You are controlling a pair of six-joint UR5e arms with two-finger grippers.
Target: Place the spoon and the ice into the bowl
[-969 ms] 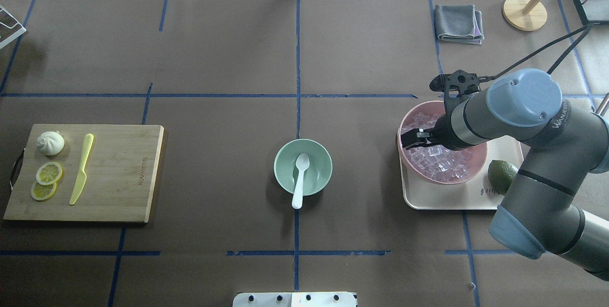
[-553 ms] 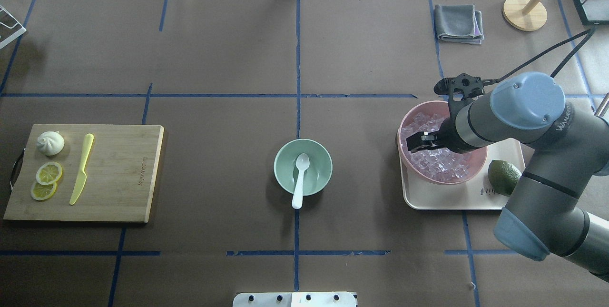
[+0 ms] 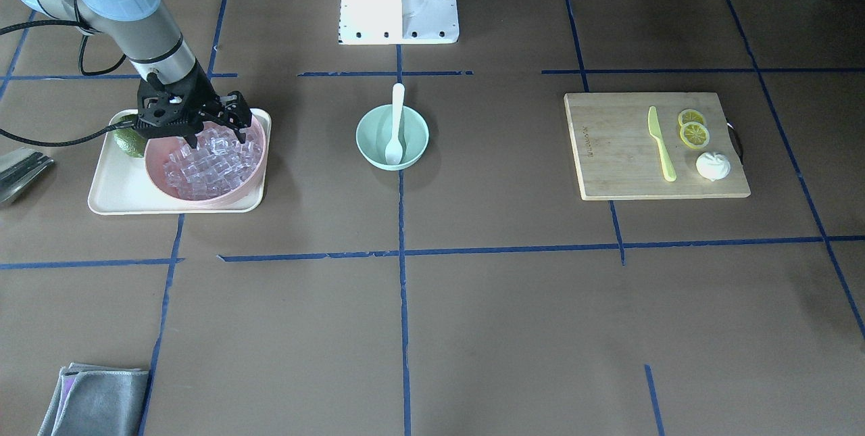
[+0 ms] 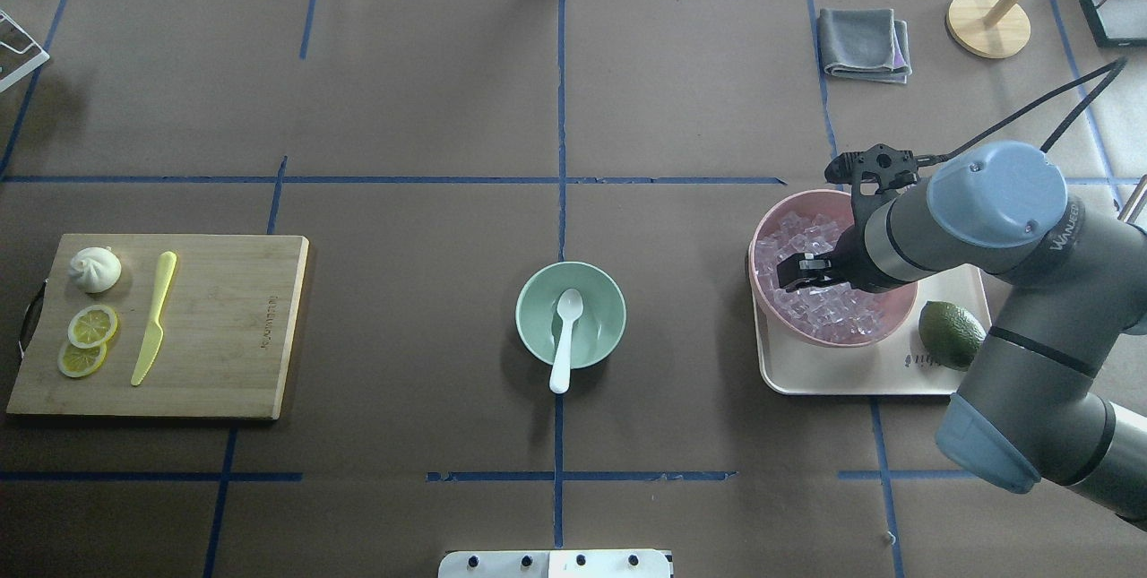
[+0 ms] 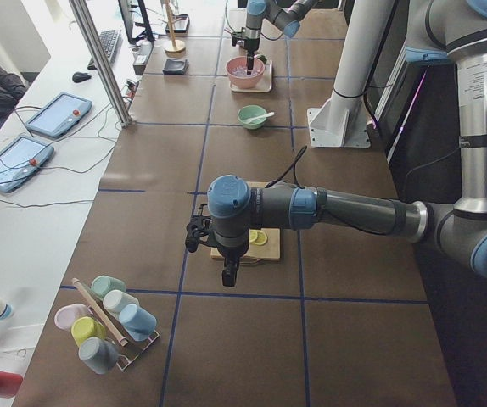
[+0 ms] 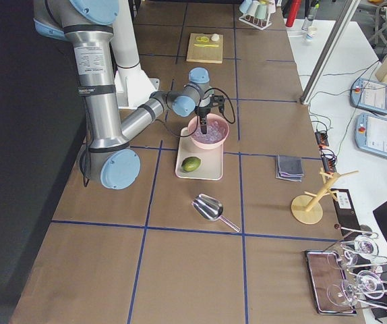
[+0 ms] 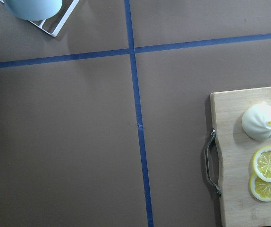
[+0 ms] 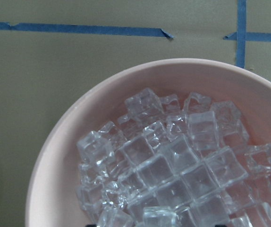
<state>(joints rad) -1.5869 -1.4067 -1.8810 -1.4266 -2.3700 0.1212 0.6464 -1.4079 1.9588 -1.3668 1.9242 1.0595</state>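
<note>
The white spoon [image 4: 564, 340] lies with its head inside the mint-green bowl [image 4: 534, 291] at the table's middle, its handle over the near rim; both also show in the front view, spoon [image 3: 397, 115] and bowl [image 3: 368, 145]. The ice [image 4: 838, 314] fills a pink bowl [image 4: 901, 314], seen close in the right wrist view [image 8: 173, 165]. I see no ice in the mint bowl. My right gripper [image 4: 797, 271] points down into the pink bowl, jaws open among the cubes [image 3: 217, 137]. My left gripper [image 5: 229, 275] shows only in the left side view; I cannot tell whether it is open or closed.
The pink bowl stands on a cream tray [image 4: 851, 376] beside an avocado [image 4: 950, 333]. A cutting board [image 4: 224, 327] at the left holds a yellow-green knife [image 4: 154, 318], lemon slices and a bun. A grey cloth [image 4: 865, 43], a wooden stand [image 4: 987, 22] and a metal scoop [image 6: 210, 208] lie nearby.
My right arm has shifted a little to the right, and its gripper has moved with it across the ice in the pink bowl. The spoon and the mint bowl have not moved.
</note>
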